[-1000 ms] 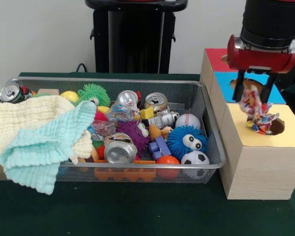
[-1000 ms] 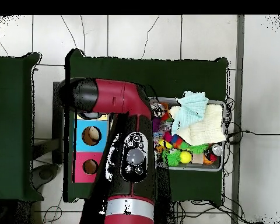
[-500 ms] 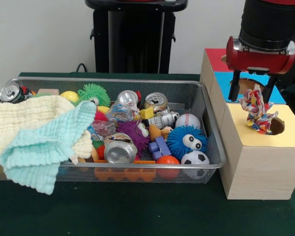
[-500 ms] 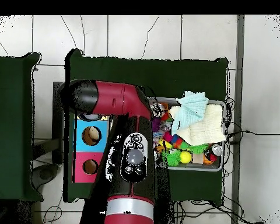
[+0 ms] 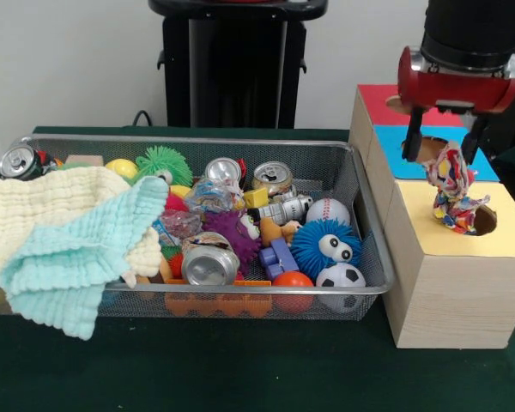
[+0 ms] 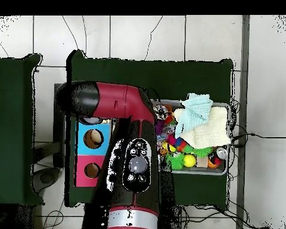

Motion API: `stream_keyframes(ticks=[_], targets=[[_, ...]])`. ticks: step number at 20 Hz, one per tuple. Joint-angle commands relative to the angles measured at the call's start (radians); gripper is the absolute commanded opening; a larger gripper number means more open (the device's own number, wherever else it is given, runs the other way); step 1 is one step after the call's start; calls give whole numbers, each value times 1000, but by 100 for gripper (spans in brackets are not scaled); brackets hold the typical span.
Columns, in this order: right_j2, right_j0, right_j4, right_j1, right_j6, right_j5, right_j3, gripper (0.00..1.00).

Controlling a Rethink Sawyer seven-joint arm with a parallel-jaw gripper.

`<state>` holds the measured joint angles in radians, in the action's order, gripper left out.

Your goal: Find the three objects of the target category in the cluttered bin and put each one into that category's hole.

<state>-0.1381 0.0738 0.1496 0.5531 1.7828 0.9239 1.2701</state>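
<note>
Multicoloured crumpled plastic wrapper (image 5: 451, 196) hangs with its lower end at the round hole (image 5: 483, 221) in the yellow top of the wooden sorting box (image 5: 451, 283), its upper end between the spread fingers of the gripper (image 5: 441, 148), which looks released rather than clamped on it. Blue and red sections of the box lie behind. Just beside the box, the wire mesh bin (image 5: 240, 302) holds drink cans (image 5: 209, 259), a baseball (image 5: 328, 211), a soccer ball (image 5: 341, 279), spiky toys and folded cloths (image 5: 69, 236). No label is readable. Dark green covers the worktop (image 5: 240, 369).
</note>
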Motion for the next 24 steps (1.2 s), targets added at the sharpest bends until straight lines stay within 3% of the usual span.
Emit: stream_keyframes(ticks=[1, 10, 24], targets=[[51, 6, 17, 140, 117, 310, 10, 100], [60, -2, 37, 194, 137, 414, -7, 100], [78, -28, 28, 180, 62, 235, 114, 100]])
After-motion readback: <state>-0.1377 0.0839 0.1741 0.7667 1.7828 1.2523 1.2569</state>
